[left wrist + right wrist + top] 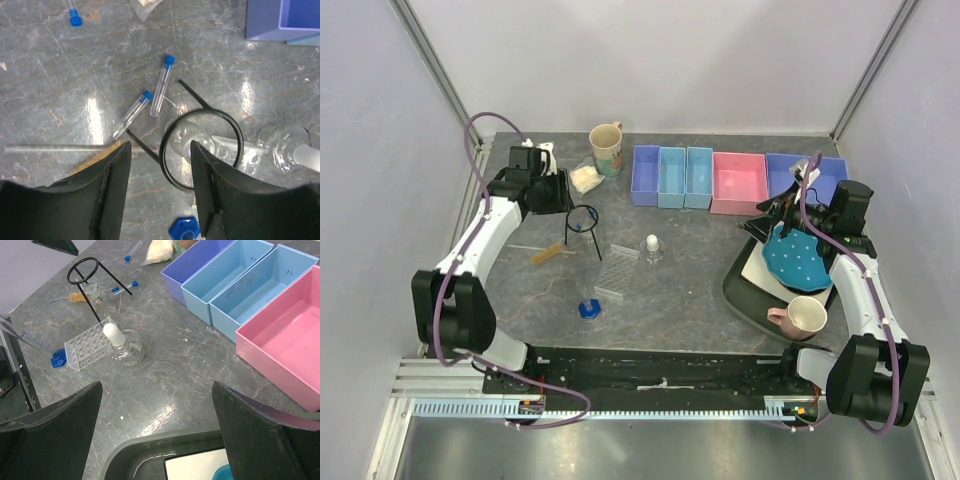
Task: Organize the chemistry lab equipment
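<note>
The black wire tripod (582, 222) stands left of centre, with the clear tube rack (618, 268) and the white-stoppered flask (651, 250) to its right. The bag of pale powder (584, 178) lies behind it. My left gripper (552, 190) is open and empty above the tripod's ring (205, 111). Two blue-capped tubes (161, 85) lie flat beyond the ring, and a third tube (73, 12) lies farther off. My right gripper (156, 387) is open and empty over the rim of the grey tray (150, 455). The flask (125, 350) and rack (90, 342) lie ahead of it.
A clear measuring cylinder with a blue base (589, 309), a brush (548, 252) and a glass rod (55, 148) lie near the tripod. A cream mug (607, 148) and several blue and pink bins (740, 182) line the back. The tray (745, 290) holds a blue dotted plate (798, 256) and a pink mug (800, 318).
</note>
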{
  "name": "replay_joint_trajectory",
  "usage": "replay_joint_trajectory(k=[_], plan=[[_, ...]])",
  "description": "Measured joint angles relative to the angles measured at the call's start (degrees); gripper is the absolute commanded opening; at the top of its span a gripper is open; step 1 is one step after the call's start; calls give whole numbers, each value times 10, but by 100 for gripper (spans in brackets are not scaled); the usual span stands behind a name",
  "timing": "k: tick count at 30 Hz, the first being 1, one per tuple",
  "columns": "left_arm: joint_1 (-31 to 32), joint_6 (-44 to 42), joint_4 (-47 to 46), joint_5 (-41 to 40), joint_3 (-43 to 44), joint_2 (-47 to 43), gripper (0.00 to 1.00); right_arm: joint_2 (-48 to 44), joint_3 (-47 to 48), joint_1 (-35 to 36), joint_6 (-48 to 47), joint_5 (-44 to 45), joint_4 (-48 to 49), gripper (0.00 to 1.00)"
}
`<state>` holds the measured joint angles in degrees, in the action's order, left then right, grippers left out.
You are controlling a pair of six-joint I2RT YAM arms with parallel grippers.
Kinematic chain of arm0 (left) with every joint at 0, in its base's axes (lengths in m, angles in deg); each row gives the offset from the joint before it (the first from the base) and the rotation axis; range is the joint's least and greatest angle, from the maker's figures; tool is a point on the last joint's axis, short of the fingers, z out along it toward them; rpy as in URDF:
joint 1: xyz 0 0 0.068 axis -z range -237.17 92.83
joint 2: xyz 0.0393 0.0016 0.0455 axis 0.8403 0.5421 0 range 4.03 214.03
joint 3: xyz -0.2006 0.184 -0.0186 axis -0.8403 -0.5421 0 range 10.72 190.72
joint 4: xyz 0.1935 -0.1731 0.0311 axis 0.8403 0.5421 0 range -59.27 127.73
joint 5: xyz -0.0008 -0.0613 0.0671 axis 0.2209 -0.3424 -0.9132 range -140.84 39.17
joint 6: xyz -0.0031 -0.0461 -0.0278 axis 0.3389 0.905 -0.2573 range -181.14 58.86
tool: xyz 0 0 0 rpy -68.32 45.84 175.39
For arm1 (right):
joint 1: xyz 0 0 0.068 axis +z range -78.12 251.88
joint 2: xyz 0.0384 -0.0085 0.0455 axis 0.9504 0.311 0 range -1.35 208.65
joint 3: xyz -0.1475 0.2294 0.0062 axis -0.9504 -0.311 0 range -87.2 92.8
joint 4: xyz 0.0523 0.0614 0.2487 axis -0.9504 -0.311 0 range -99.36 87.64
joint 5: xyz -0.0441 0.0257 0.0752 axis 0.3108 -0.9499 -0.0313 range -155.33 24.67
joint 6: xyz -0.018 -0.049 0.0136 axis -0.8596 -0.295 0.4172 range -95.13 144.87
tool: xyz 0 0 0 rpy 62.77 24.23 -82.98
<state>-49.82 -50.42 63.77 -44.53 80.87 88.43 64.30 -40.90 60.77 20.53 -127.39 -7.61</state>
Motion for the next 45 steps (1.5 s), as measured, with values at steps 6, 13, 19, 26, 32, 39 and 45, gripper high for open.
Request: replay_joint_trajectory(k=[6, 13, 19, 26, 32, 39, 45], plan=[[9, -25, 25, -30, 71, 86, 49, 4, 0, 0, -5, 0, -1, 98], [40, -50, 46, -64, 115, 129, 42, 13, 0, 0, -10, 3, -5, 98], [55, -61, 62, -84, 115, 137, 43, 15, 0, 0, -15, 3, -9, 98], [56, -62, 63, -109, 115, 132, 49, 16, 0, 0, -17, 3, -13, 98], [56, -62, 63, -101, 114, 89, 49, 16, 0, 0, -19, 3, -13, 98], [56, -63, 67, -50, 102, 46, 43, 16, 0, 0, -20, 3, -13, 98], [59, -68, 84, -42, 95, 72, 35, 16, 0, 0, -23, 3, -13, 98]])
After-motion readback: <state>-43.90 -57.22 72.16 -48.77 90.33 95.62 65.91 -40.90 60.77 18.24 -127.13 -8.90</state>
